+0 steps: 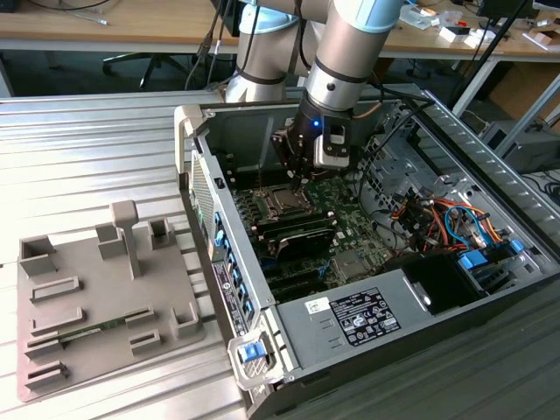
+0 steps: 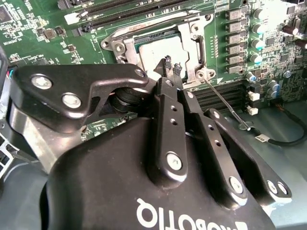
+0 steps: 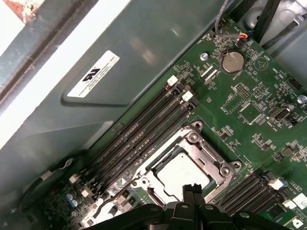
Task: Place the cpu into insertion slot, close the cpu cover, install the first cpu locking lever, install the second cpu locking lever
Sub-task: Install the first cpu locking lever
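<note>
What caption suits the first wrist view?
Black gripper poised at the silver metal frame cover lying over the silver square cpu on the green motherboard.

The computer case (image 1: 350, 324) lies on the counter (image 1: 87, 149), with a parts tray (image 1: 87, 306) at the exterior view's left. Inside, the cpu (image 2: 158, 50) sits in the insertion slot (image 1: 282, 203), the cpu cover (image 2: 128, 48) flat around it and the gripper (image 2: 169, 64) just above.

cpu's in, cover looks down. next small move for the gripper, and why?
Probably shift the gripper toward the free end of the locking lever and press it down. In both wrist views the cpu sits under the cpu cover, which lies flat over its edges, but the thin lever seems to stick out loose from the cover's corner. The shut fingertips hang over the cpu.
</note>
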`<state>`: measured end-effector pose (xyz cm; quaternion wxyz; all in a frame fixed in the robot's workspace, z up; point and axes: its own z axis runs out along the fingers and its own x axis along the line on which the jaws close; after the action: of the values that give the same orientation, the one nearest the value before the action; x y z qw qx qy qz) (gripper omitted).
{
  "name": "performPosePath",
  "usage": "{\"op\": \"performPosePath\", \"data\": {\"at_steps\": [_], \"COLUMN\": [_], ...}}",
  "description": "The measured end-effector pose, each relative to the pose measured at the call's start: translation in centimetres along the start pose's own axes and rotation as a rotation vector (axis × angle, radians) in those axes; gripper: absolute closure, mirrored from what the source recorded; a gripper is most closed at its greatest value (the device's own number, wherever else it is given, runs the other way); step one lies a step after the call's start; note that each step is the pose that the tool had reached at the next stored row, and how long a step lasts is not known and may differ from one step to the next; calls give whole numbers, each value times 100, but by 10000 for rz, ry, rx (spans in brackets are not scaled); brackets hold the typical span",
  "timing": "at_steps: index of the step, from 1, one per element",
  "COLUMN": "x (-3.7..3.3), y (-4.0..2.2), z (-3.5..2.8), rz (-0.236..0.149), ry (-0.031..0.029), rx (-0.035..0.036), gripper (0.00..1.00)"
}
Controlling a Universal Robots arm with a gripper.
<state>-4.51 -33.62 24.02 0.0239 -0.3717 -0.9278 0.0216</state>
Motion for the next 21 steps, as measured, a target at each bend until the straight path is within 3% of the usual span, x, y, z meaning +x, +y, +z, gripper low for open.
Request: {"op": "performPosePath", "data": {"at_steps": [2,21], "x": [0,0], "y": [0,0], "z": [0,0], "rz": [-383,-1122], "ry": [-23,-65], "rx": [11,31], "gripper": [89,89]}}
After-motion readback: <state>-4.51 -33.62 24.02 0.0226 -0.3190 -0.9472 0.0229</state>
